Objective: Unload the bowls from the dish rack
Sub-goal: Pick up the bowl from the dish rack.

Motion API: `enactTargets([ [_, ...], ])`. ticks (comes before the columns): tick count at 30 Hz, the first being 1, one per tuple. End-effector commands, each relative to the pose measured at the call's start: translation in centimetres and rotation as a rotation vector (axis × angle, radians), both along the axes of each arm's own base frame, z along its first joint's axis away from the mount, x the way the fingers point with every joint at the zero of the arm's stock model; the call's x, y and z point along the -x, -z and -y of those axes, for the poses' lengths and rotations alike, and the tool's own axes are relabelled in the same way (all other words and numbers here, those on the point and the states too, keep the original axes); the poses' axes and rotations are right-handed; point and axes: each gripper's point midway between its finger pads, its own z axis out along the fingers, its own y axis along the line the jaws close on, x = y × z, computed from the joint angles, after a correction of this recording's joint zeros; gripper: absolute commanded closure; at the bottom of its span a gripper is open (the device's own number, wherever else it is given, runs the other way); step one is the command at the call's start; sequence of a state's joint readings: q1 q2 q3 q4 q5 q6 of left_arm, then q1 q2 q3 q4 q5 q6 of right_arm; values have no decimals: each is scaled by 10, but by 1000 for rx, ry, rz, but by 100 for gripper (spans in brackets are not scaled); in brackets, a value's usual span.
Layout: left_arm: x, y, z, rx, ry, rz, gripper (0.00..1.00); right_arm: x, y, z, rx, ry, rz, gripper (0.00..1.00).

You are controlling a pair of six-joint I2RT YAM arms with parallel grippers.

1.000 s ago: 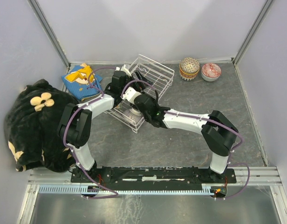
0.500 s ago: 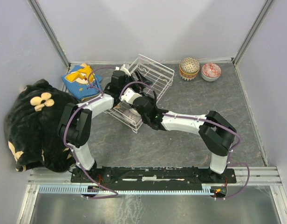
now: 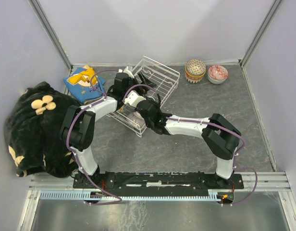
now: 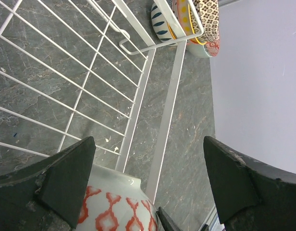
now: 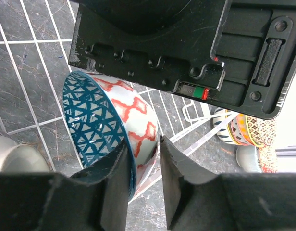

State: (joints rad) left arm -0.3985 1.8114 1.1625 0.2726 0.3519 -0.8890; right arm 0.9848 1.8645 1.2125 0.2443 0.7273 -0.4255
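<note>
The white wire dish rack [image 3: 162,72] stands at mid-table. Inside it a bowl [image 5: 104,120], blue-triangled inside and white with red diamonds outside, stands on edge. My right gripper [image 5: 143,142] straddles its rim, one finger inside and one against the outer wall, closing on it. My left gripper [image 4: 148,168] hovers wide open just above the same bowl [image 4: 114,204], over the rack's wires [image 4: 138,96]. In the top view both grippers [image 3: 144,83] [image 3: 138,109] crowd the rack's near half and hide the bowl.
A stack of patterned bowls [image 3: 195,70] and a red-patterned bowl [image 3: 217,73] sit at the back right, outside the rack. Another pale bowl [image 5: 13,156] lies in the rack beside the held one. A black flowered plush [image 3: 37,130] and a blue-yellow item [image 3: 83,82] fill the left side.
My right arm has hardly moved, but its jaws have narrowed onto the bowl's rim. The left arm has stayed put, still open.
</note>
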Motion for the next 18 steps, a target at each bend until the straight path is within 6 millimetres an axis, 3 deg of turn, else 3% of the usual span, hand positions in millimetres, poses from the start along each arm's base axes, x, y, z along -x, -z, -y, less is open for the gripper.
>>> enactTargets([
  [1, 16, -6, 25, 57, 80, -41, 1, -1, 1, -7, 35, -16, 34, 66],
  [18, 16, -5, 26, 61, 82, -41, 1, 1, 19, -7, 75, -15, 33, 90],
])
